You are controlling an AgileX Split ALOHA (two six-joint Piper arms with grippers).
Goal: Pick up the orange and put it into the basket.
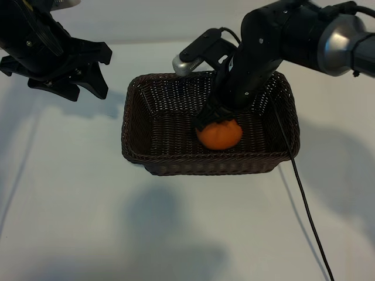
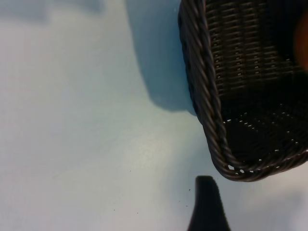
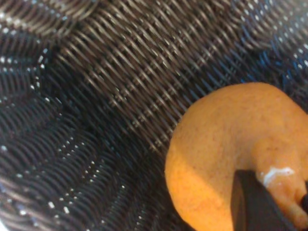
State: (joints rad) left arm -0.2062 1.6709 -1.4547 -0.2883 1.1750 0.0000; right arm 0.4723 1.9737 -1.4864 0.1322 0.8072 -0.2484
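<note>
No text, label, brand, number or sign can be read in any view.

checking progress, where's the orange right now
In the exterior view the orange sits inside the basket, right of its middle near the front wall, with the right gripper closed on its top.

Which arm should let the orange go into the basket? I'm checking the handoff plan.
Right. The right gripper is shut on the orange low inside the basket. The left gripper hangs open outside it.
</note>
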